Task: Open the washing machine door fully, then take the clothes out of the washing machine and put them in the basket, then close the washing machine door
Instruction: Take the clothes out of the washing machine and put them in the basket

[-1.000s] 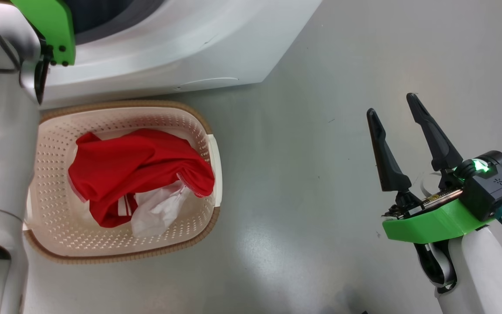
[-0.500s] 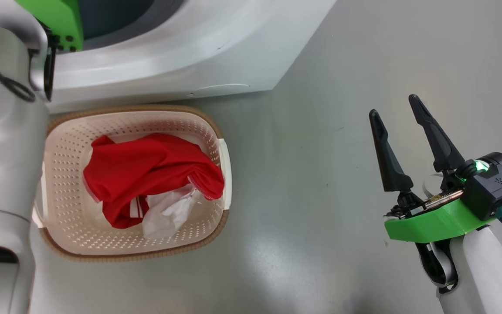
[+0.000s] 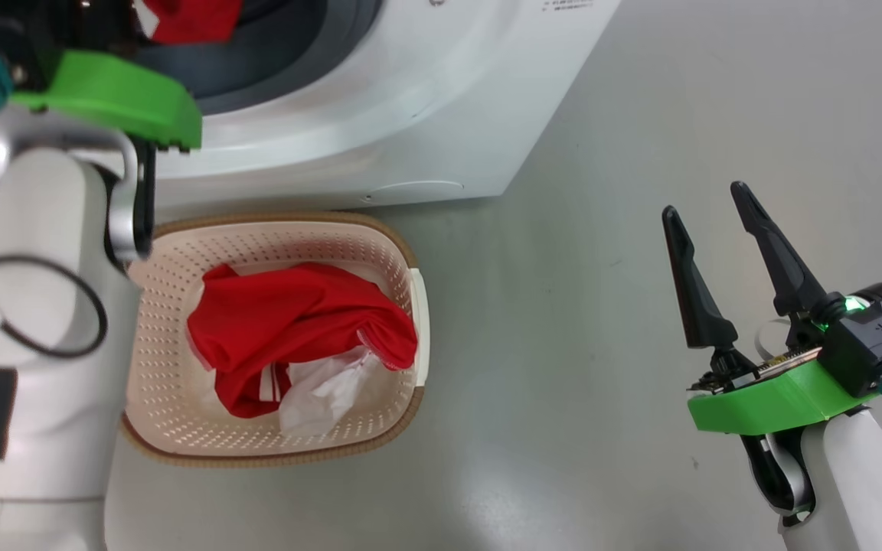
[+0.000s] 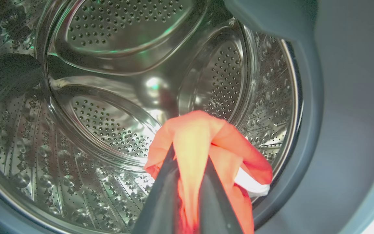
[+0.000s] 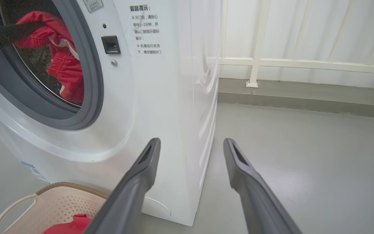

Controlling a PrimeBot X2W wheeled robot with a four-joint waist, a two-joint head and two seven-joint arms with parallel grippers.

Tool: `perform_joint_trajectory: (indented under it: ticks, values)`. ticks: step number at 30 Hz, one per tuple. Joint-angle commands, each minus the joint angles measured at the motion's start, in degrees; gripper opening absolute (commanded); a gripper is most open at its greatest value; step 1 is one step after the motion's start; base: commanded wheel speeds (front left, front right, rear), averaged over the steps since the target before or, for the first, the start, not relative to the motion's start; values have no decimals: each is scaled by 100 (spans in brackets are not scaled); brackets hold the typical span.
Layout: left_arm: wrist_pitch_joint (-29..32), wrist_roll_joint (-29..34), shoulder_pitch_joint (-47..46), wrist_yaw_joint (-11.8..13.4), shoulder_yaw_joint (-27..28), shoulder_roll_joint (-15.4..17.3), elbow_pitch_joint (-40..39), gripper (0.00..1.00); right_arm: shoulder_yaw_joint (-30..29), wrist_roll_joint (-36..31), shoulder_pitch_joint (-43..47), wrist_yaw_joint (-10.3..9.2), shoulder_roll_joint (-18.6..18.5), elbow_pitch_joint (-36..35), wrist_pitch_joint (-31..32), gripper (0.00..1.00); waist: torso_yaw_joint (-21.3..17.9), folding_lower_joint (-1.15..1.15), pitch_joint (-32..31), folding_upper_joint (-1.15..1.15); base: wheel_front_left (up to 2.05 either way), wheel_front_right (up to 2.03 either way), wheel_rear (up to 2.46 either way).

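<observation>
From the head view, the right claw (image 3: pixel 703 199) hangs over bare floor with its two fingers spread wide and nothing between them. Well off to its left, the basket (image 3: pixel 419 321) sits on the floor just in front of the washing machine (image 3: pixel 410 92). A bundle of red and white clothes (image 3: pixel 295 329) already lies in it. The left forearm (image 3: pixel 43 344) reaches up over the basket's near corner toward the drum mouth.

In the left wrist view, the left claw (image 4: pixel 190 157) is pinched almost shut on a red garment (image 4: pixel 200 133). The cloth bulges up past the fingertips and a white part hangs to the right. Beyond the claw lies the steel drum (image 4: pixel 109 130), bare where its wall can be seen.

The right wrist view shows the same red garment (image 5: pixel 60 65) hanging in the round opening, up and left of the right claw's spread fingers. The basket's rim (image 5: pixel 67 187) is just below and left of them.

The step in hand looks like the unloading, with one piece already in the basket and another gripped. The next move likely calls for drawing the left claw back out past the grey ring (image 4: pixel 307 130) without snagging the cloth. It would then lower over the basket before letting go.
</observation>
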Motion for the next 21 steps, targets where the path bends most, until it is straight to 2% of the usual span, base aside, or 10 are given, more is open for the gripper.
perform_joint_trajectory:
  ticks: [1, 9, 21]
  values:
    - [-41, 26, 155, 37, 178, 232, -290, 0, 113, -60, 159, 20, -53, -122, -36, 100, 77, 0, -130, 0, 0, 0, 0]
    - [-42, 165, 1203, 78, 363, 109, -1313, 0, 91, -84, 323, 20, -34, -89, -36, 100, 186, 0, -554, 0, 0, 0, 0]
    - [-42, 305, 2556, 108, 536, -142, -2398, 0, 63, -109, 583, 20, 8, -9, -36, 100, 349, 0, -1229, 0, 0, 0, 0]
